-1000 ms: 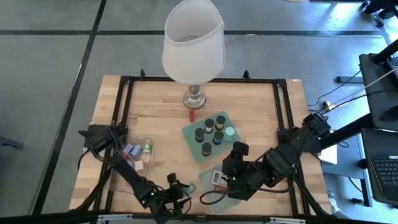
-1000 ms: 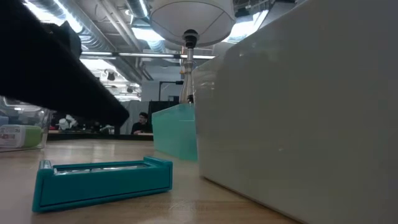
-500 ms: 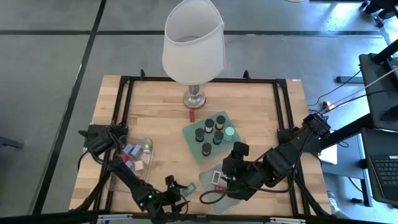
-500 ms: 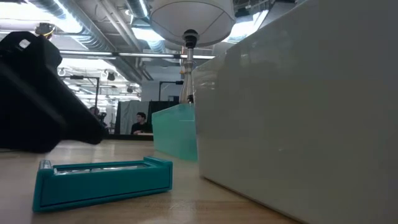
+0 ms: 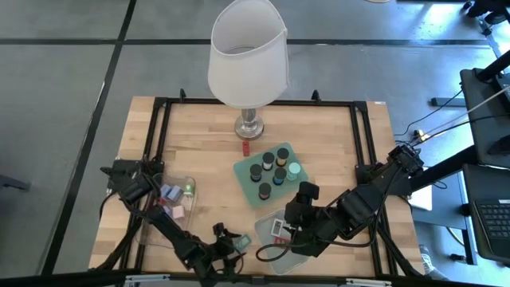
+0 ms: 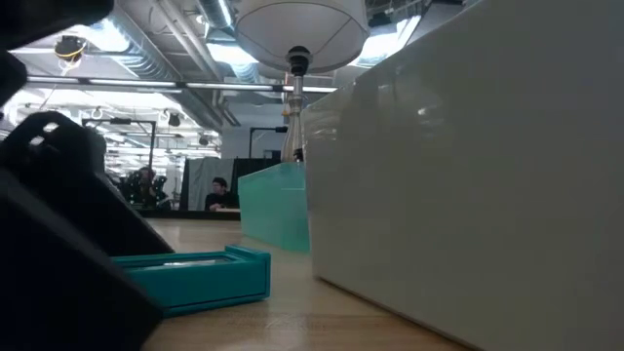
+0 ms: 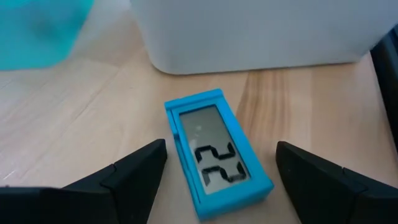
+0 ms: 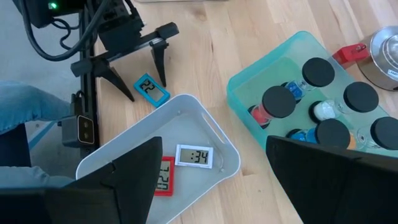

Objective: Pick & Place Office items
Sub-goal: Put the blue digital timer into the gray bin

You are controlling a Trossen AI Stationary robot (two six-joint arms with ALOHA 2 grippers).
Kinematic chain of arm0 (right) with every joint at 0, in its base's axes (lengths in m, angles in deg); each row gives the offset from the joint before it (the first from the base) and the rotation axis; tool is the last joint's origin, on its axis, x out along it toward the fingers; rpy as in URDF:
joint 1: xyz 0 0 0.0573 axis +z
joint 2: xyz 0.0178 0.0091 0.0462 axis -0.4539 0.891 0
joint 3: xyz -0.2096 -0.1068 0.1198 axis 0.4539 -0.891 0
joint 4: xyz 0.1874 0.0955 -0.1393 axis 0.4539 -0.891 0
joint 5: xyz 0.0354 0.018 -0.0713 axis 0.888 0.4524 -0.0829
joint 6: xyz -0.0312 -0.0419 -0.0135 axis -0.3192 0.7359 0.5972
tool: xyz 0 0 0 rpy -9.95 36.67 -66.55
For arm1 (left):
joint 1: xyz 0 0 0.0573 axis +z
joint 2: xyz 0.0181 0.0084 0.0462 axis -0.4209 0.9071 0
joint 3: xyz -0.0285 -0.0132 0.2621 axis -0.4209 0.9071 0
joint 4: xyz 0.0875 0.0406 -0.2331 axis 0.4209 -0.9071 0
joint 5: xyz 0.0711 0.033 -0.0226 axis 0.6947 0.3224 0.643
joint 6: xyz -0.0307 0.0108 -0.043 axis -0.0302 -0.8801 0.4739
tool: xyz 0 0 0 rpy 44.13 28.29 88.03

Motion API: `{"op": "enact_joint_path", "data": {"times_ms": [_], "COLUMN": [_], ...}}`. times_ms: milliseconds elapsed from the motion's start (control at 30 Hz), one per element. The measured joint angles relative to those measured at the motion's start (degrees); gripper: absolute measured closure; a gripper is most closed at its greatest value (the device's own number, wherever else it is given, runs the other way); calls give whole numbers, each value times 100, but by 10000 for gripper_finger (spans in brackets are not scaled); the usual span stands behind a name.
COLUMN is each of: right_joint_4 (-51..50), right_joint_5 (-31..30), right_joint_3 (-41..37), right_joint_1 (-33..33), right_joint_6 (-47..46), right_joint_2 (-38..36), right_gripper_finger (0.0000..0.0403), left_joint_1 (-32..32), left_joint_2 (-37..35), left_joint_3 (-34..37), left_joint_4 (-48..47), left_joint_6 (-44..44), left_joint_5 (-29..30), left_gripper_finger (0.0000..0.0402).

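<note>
We found the left gripper (image 7: pixel 217 171) spread open astride the teal rectangle (image 7: pixel 216 152); pick step; next, close squarely on its sides.

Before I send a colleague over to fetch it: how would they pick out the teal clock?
Find the white-shaded lamp, then come to the table's opposite edge, to the pale tray. The teal clock lies flat on bare wood just outside that tray, between the left gripper's open fingers. Its neighbours, a red clock and a white clock, lie inside the tray.
</note>
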Motion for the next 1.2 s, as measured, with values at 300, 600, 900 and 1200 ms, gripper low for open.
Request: {"op": "enact_joint_path", "data": {"times_ms": [300, 600, 900, 1200], "right_joint_4": [1, 1, 1, 6], "right_joint_5": [0, 0, -2, -104], "right_joint_3": [0, 0, 0, 0], "right_joint_1": [0, 72, 194, 210], "right_joint_6": [-3, -14, -29, -1], "right_joint_2": [0, 0, 2, 2], "right_gripper_finger": [112, 112, 112, 112], "left_joint_1": [-56, -63, -80, 319], "left_joint_2": [9, 6, -727, -1466], "left_joint_3": [7, 22, 36, 28], "left_joint_4": [17, 162, 415, 1484], "left_joint_6": [-87, -116, -1107, -2819], "left_joint_5": [-90, -79, -101, 589], "left_gripper_finger": [131, 241, 252, 251]}}
